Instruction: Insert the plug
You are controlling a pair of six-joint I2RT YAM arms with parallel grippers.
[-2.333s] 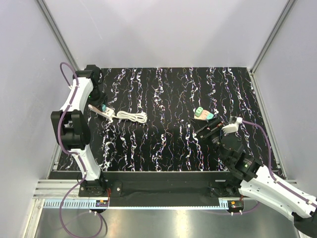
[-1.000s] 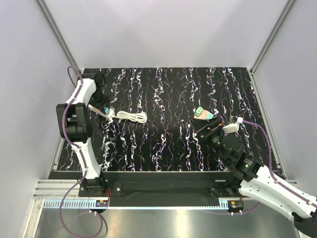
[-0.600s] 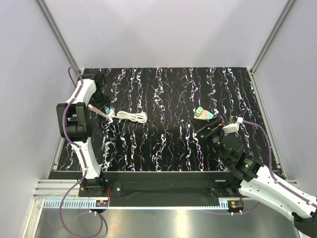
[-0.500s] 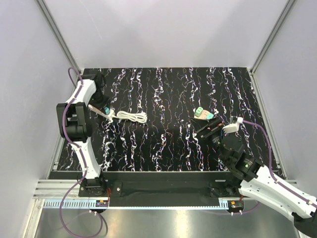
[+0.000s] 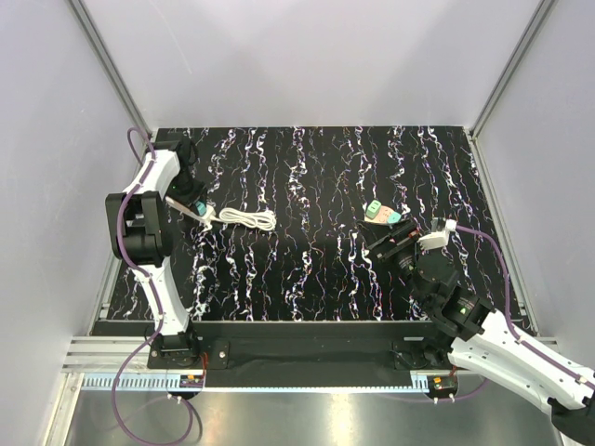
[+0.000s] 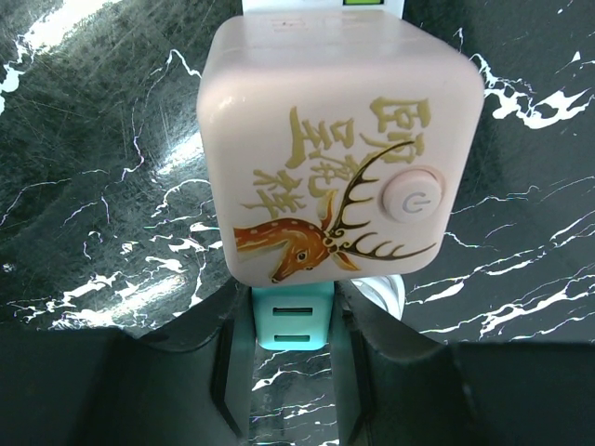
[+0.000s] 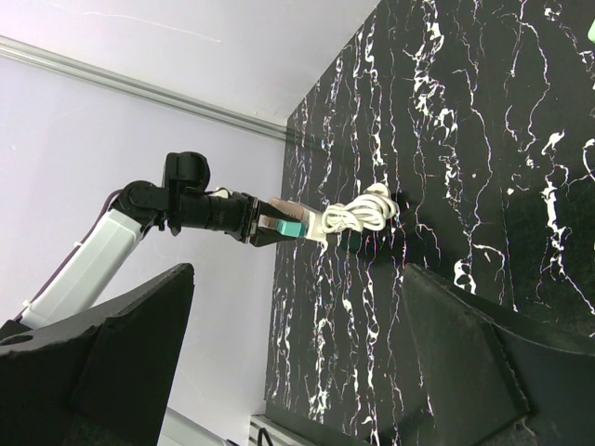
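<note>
On my left wrist feed, the left end effector [image 5: 191, 198] is clamped on the teal piece [image 6: 293, 316] that sticks out of one face of the pink cube [image 6: 339, 149]. Its dark fingers [image 6: 226, 372] press on either side of that piece. The cube's facing side carries a deer drawing, gold characters and a round power button. The cube fills about a third of the frame, with the black marbled desk [image 5: 316, 177] behind it.

From the overhead camera I see this grasp at the far left of the desk. The arm is folded back along the left edge. A coiled white cable [image 5: 247, 219] lies on the desk just right of the cube. One loop of it shows past the cube in the wrist feed, but I cannot tell where it joins.

The right end effector [image 5: 392, 243] is on the right half of the desk. Its fingers [image 7: 121, 362] are spread wide apart and hold nothing. Between them, its camera looks across the desk at the left arm, the cube and the coil.

A small teal, pink and green block [image 5: 382, 213] rests on the desk just beyond the right end effector, on its far side. It is well apart from the cube. I cannot make out its shape well enough to see pins or sockets.
</note>
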